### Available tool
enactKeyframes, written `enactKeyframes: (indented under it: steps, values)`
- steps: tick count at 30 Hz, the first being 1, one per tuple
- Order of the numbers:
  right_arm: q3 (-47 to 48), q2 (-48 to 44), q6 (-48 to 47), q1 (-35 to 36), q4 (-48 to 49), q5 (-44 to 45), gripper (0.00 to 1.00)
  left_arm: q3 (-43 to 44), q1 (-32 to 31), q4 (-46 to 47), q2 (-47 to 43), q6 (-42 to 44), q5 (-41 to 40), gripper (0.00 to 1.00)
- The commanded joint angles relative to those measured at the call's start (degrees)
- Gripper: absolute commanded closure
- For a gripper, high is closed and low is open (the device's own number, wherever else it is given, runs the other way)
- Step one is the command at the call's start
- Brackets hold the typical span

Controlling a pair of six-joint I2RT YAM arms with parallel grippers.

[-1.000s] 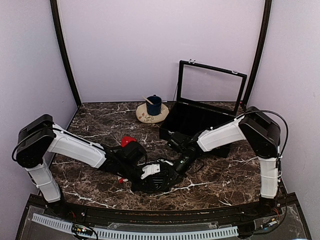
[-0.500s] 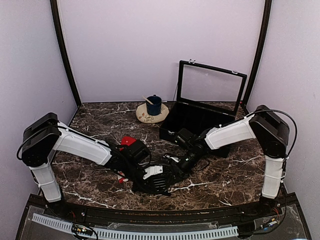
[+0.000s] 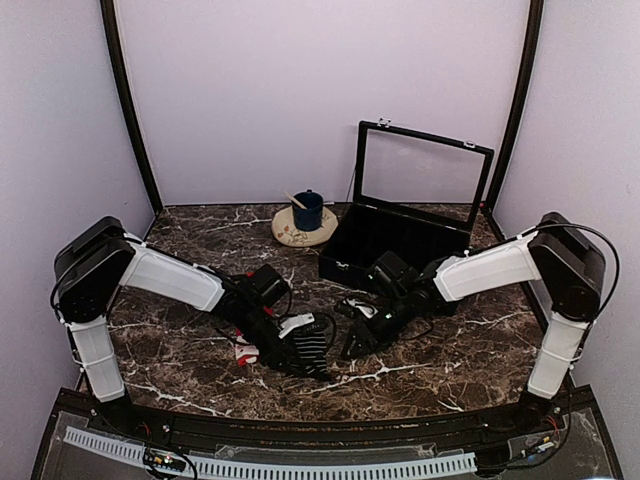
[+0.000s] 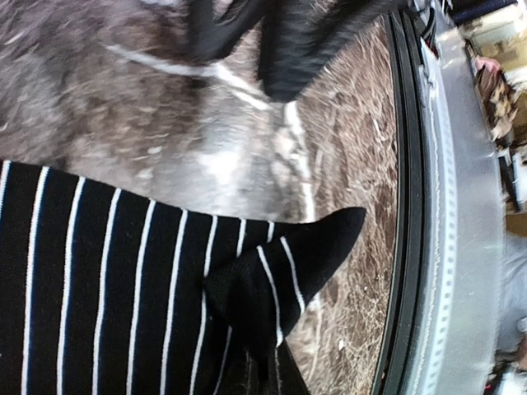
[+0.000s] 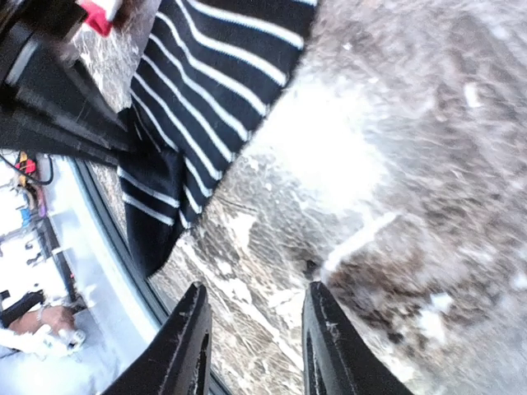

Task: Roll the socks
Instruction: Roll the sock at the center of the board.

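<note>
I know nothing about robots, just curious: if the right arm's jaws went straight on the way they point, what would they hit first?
Probably the bare marble table. The right gripper aims down at it, jaws open; the black striped sock lies off to one side of that line.

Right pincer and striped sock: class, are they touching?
Apart. Right wrist view shows bare table between the open right pincer and the striped sock.
</note>
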Motion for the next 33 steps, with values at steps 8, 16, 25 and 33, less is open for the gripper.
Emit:
enactKeyframes:
  steps: [8, 16, 25, 33]
  values:
    - [-7.83, -11.00, -4.03, 2.45, 7.88, 15.45, 0.65, 9.16, 3.85, -13.26, 8.96, -0.31, 12.74, 1.00]
    - [-8.83, -16.25, -13.20, 13.18, 7.34, 31.88, 0.65, 11.66, 6.93, -16.99, 12.17, -1.25, 18.03, 1.00]
    - [-6.69, -15.76, -23.41, 20.72, 8.30, 39.26, 0.65, 13.91, 8.77, -19.92, 15.79, -1.66, 21.46, 1.00]
    - [-1.04, -9.93, -30.47, 25.63, 8.63, 42.26, 0.64, 14.12, 9.95, -21.77, 16.63, -1.31, 22.17, 1.00]
